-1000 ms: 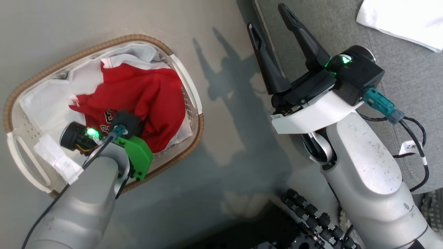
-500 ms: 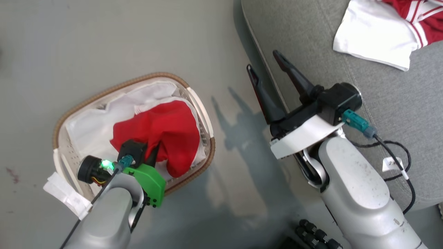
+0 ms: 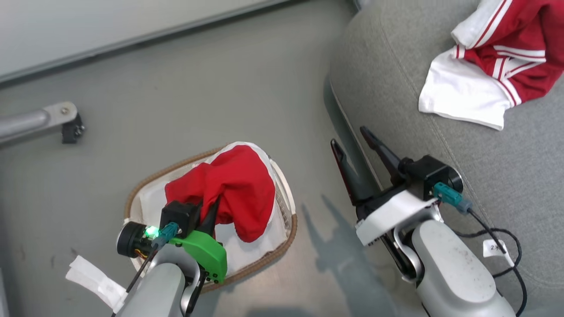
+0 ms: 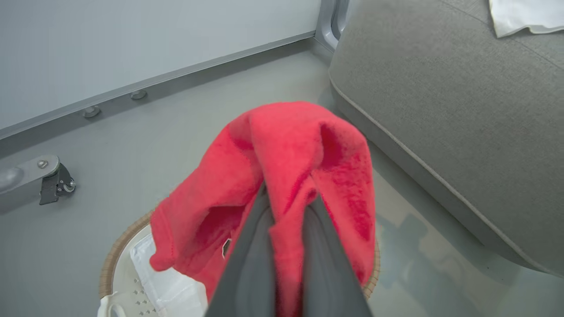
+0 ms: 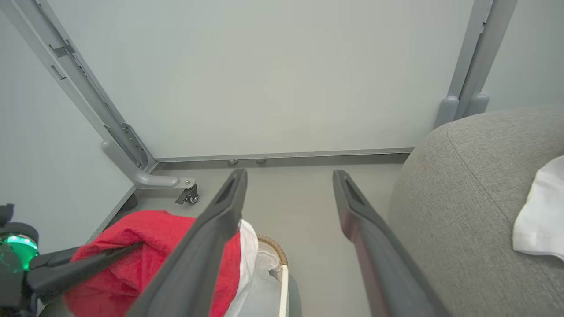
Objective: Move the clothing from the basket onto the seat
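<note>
My left gripper (image 3: 215, 204) is shut on a red jersey (image 3: 238, 189), which hangs bunched from it above the basket (image 3: 282, 251). In the left wrist view the two fingers (image 4: 260, 220) pinch a fold of the red jersey (image 4: 286, 141), and its lower part drapes toward the basket's brown rim (image 4: 113, 253). My right gripper (image 3: 348, 135) is open and holds nothing, beside the front edge of the grey seat (image 3: 396, 101). A second red-and-white jersey (image 3: 506, 57) lies on the seat.
A white liner sheet (image 3: 150, 202) lies in the basket. A grey frame leg with a caster (image 3: 66, 123) stands on the floor at the left, before a pale wall panel (image 5: 264, 79). Bare grey floor lies between the basket and the seat.
The head view has shifted, bringing the wall and the seat's jersey into sight. My left gripper has raised the red jersey from lying in the basket to hanging above it.
</note>
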{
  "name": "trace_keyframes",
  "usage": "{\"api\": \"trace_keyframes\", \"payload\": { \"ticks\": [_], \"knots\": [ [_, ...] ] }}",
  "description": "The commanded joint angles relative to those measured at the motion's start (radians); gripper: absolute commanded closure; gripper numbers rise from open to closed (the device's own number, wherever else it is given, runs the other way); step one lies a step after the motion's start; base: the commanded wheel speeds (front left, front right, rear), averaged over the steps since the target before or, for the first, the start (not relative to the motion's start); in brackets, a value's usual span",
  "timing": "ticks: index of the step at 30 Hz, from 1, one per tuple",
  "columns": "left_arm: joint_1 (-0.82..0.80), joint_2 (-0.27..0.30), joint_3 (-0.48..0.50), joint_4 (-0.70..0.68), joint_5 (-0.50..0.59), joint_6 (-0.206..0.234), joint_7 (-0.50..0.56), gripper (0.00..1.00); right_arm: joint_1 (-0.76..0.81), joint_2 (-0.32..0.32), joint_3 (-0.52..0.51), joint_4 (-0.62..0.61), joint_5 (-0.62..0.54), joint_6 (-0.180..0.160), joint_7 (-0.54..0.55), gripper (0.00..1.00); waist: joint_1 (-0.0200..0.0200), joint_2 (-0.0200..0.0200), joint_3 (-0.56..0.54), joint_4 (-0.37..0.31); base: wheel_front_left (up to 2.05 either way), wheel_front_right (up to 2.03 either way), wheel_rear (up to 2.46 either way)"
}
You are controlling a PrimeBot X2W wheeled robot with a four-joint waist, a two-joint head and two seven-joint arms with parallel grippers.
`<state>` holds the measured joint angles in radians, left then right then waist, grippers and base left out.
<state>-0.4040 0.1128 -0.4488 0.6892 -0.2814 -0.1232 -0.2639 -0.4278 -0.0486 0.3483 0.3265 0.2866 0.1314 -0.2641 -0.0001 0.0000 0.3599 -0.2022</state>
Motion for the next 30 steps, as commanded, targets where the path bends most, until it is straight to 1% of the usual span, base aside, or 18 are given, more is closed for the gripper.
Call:
{"api": "trace_keyframes", "payload": {
  "ticks": [1, 7, 13, 21, 30],
  "knots": [
    [0.03, -0.004, 0.02, -0.019, 0.015, -0.002, -0.001, 1.0, 0.031, -0.005, -0.005, 0.009, -0.007, -0.001, 0.0, 0.0, 0.0001, 0.0, -0.118, 0.06, 0.0, 0.0, 0.0],
    [0.081, -0.024, 0.088, -0.104, 0.038, -0.004, -0.001, 1.0, 0.095, -0.005, 0.0, 0.04, -0.024, -0.001, 0.0, 0.0, 0.0001, 0.0, -0.205, 0.086, 0.0, 0.0, 0.0],
    [0.093, -0.041, 0.14, -0.189, 0.06, -0.007, -0.001, 1.0, 0.156, -0.005, 0.005, 0.067, -0.036, -0.001, 0.0, 0.0, 0.0001, 0.0, -0.269, 0.111, 0.0, 0.0, 0.0],
    [0.079, -0.056, 0.156, -0.284, 0.06, -0.008, -0.001, 1.0, 0.218, -0.005, 0.021, 0.103, -0.05, -0.001, 0.0, 0.0, 0.0001, 0.0, -0.32, 0.142, 0.0, 0.0, 0.0],
    [0.07, -0.061, 0.155, -0.329, 0.047, -0.009, -0.001, 1.0, 0.228, -0.005, 0.1, 0.129, -0.062, -0.001, 0.0, 0.0, 0.0001, 0.0, -0.345, 0.163, 0.0, 0.0, 0.0]
  ]
}}
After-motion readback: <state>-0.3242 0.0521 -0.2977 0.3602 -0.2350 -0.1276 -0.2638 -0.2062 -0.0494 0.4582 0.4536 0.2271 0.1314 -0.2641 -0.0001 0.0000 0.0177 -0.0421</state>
